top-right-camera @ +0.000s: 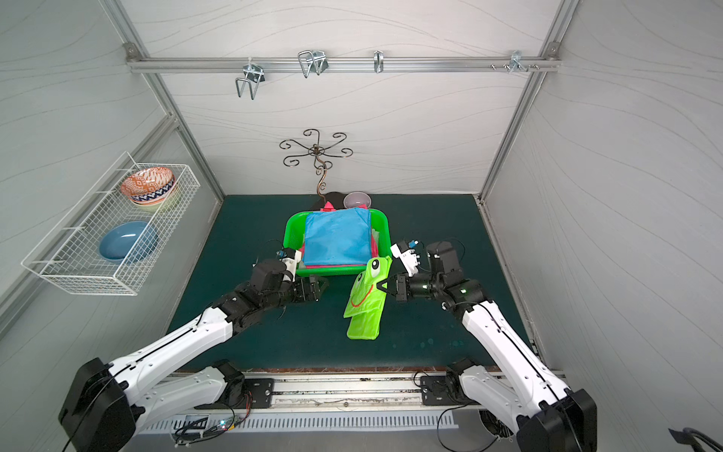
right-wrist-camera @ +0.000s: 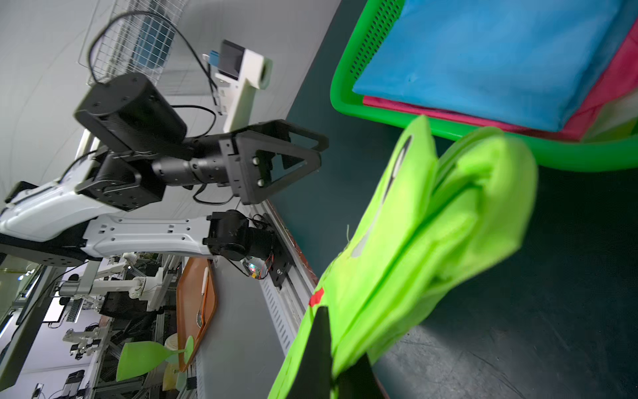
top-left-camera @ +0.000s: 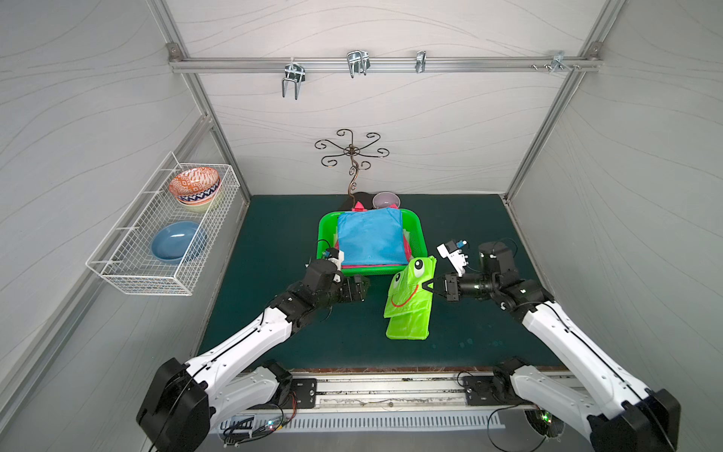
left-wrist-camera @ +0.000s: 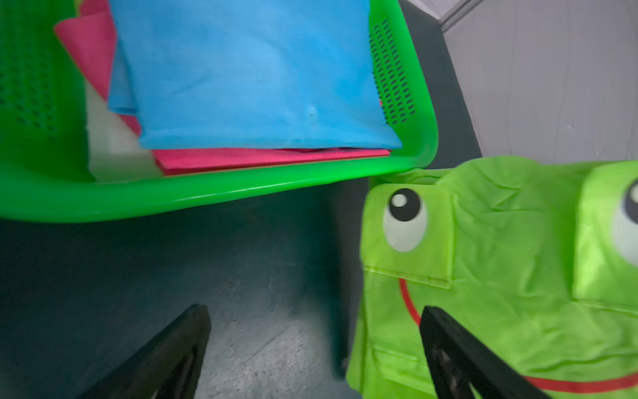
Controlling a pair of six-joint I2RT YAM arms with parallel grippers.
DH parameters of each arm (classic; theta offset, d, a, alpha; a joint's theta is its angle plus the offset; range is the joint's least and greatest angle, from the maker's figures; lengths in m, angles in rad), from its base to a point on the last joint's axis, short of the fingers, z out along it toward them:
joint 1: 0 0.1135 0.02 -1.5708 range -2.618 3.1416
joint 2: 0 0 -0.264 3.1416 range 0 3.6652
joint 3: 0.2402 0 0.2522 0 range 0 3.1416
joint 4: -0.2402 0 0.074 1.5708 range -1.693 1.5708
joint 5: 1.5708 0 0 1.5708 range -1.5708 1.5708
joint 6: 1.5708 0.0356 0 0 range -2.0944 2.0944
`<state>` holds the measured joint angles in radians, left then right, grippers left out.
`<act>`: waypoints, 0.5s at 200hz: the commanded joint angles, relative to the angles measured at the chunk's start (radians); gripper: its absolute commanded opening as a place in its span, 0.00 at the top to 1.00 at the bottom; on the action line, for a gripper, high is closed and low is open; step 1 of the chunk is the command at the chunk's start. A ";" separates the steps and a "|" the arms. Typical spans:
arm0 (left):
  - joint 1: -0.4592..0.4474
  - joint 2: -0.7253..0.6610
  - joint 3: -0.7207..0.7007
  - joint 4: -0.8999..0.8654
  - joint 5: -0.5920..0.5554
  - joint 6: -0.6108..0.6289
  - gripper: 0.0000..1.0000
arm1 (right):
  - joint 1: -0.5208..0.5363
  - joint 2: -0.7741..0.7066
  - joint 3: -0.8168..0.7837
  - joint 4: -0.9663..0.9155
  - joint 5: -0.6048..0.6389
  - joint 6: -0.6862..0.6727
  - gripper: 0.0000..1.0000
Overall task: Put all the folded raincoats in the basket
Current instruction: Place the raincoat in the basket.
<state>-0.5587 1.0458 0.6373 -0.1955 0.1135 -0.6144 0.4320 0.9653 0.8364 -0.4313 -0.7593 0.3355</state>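
Two arms meet mid-frame over the dark green desk (top-left-camera: 274, 242) in both top views. Just above them sits the bright green basket (top-left-camera: 328, 227), already stacked to its rim with a blue folded garment (top-left-camera: 371, 238) on a pink layer (left-wrist-camera: 269, 159).

Your lime frog raincoat (top-left-camera: 409, 301) is not in yet. It is right of centre, its top end raised against the basket's near right corner and its bottom end hanging above the desk.

The right gripper (top-left-camera: 428, 285) is clenched on the raincoat's right edge. The left gripper (top-left-camera: 362, 287) is released, jaws spread and empty, just left of the raincoat.

Watch three risks:
- A one-sided pinch may let the folds fall open as you lift.
- The trailing end could snag the rim and shove the basket.
- With the stack this high, the slick fabric may slide back off.
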 commanded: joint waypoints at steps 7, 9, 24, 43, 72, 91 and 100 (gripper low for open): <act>0.061 -0.012 0.131 -0.180 -0.085 -0.076 0.00 | 0.017 0.053 0.153 -0.044 -0.067 -0.009 1.00; 0.065 -0.011 0.140 -0.192 -0.093 -0.079 0.00 | 0.020 0.059 0.162 -0.046 -0.068 -0.006 1.00; 0.088 0.000 0.199 -0.273 -0.131 -0.090 0.00 | 0.044 0.099 0.235 -0.057 -0.080 0.003 1.00; 0.123 0.005 0.235 -0.306 -0.116 -0.092 0.00 | 0.086 0.146 0.332 -0.090 -0.062 -0.007 1.00; 0.203 -0.038 0.223 -0.289 -0.047 -0.150 0.00 | 0.131 0.232 0.453 -0.087 -0.051 -0.009 1.00; 0.243 -0.087 0.207 -0.286 -0.072 -0.167 0.00 | 0.158 0.306 0.524 -0.057 -0.041 -0.015 1.00; 0.258 -0.105 0.207 -0.295 -0.096 -0.162 0.00 | 0.170 0.347 0.556 -0.038 -0.039 -0.023 1.00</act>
<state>-0.3397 1.0008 0.8383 -0.4767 0.0437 -0.7479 0.5735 1.2339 1.3140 -0.5079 -0.7944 0.3393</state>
